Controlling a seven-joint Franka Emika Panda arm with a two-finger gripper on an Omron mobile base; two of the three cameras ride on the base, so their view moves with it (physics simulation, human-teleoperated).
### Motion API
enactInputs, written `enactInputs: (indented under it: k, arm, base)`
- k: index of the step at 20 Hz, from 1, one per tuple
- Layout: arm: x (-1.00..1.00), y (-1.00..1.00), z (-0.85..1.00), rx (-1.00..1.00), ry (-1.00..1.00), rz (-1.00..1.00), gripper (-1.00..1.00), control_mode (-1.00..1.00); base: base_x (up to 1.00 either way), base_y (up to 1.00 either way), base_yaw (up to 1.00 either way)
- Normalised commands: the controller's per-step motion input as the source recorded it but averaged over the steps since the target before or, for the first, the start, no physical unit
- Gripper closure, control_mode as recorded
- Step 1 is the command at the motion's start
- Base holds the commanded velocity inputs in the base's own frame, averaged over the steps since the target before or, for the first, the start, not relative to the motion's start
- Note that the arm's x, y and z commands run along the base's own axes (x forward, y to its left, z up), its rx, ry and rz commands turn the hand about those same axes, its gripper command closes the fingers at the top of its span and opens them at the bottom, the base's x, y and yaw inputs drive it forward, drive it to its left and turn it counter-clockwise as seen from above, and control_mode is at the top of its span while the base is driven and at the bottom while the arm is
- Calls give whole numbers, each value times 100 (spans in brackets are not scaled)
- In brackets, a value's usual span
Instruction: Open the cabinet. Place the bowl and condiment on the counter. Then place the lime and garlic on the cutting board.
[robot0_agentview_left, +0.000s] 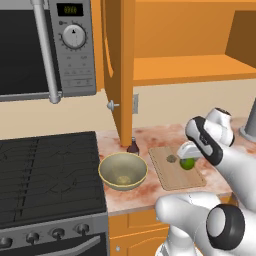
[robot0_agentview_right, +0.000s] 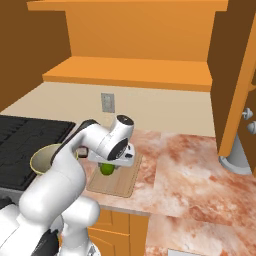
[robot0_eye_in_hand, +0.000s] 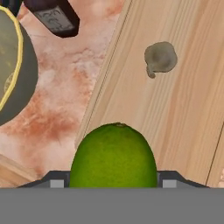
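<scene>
Left base view: cabinet (robot0_agentview_left: 120, 70) door is swung open, shelves bare. Bowl (robot0_agentview_left: 123, 171) and bottle (robot0_agentview_left: 132, 145) both sit on the bench (robot0_agentview_left: 165, 136); bottle just behind the bowl, near the door's lower edge. Garlic (robot0_agentview_left: 171, 159) lies on the cutting board (robot0_agentview_left: 176, 168). Lime (robot0_agentview_left: 187, 163) is just beside it, under the robot's hand, low over the board. Looks like the last step: setting the lime down.

Right base view: hand sits right on top of the lime (robot0_agentview_right: 106, 169), which is over the board (robot0_agentview_right: 114, 178), toward its near-left part. Whether the lime touches the wood or hangs just above it, can't tell from here. Bowl (robot0_agentview_right: 44, 159) is partly hidden behind the arm.

Hand view: lime (robot0_eye_in_hand: 113, 156) sits between the fingers (robot0_eye_in_hand: 113, 180), which are spread wide to its width and pinching it at both sides; tips show only as small grey tabs at each flank. Garlic (robot0_eye_in_hand: 160, 57) lies well ahead on the board (robot0_eye_in_hand: 183, 113), apart from the lime. Board's edge runs close to the lime's left.

To do it well, imo: get the lime down flat on the wood before letting go, since it's round and will roll. Keep it inboard of that near edge, and lift straight up so the fingers don't nudge it toward the garlic.
</scene>
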Motion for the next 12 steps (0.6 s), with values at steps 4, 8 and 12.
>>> enactInputs:
  k: [4,8,12]
  arm:
    - [18,0,-19,0,-2,0,100,-100]
    - [17,0,-37,0,0,0,100,-100]
    - [19,0,-39,0,0,0,100,-100]
  base:
    - [0,0,0]
    - [0,0,0]
    - [0,0,0]
